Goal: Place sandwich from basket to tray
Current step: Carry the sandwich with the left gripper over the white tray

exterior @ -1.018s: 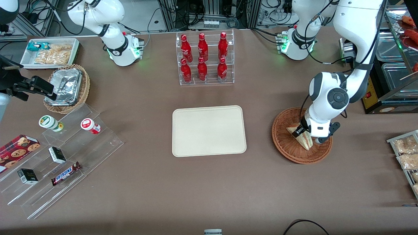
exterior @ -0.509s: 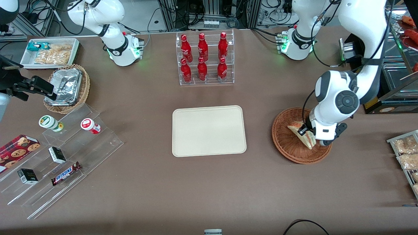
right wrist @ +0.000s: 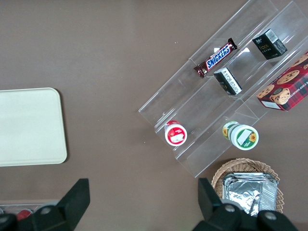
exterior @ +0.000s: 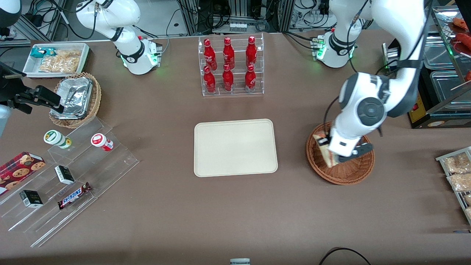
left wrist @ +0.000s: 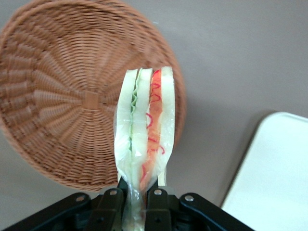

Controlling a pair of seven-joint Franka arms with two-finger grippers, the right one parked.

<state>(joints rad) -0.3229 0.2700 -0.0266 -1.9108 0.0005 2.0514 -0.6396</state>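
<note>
My left gripper point(exterior: 328, 147) is shut on the sandwich point(exterior: 323, 149), a plastic-wrapped wedge of pale bread with red and green filling. It holds the sandwich lifted above the reddish-brown wicker basket point(exterior: 349, 173). In the left wrist view the sandwich point(left wrist: 144, 130) hangs clamped between my black fingers point(left wrist: 109, 208), over the rim of the empty basket point(left wrist: 62, 91), with a corner of the cream tray point(left wrist: 274, 178) beside it. The tray point(exterior: 235, 147) lies flat and bare at the table's middle, toward the parked arm from the basket.
A clear rack of red bottles point(exterior: 230, 66) stands farther from the camera than the tray. A clear stepped shelf with snacks point(exterior: 70, 176) and a tan basket with a foil container point(exterior: 75, 97) lie toward the parked arm's end. Trays of packaged snacks point(exterior: 458, 173) sit at the working arm's end.
My gripper has risen with the sandwich out of the basket and moved toward the tray. The basket has stayed in place.
</note>
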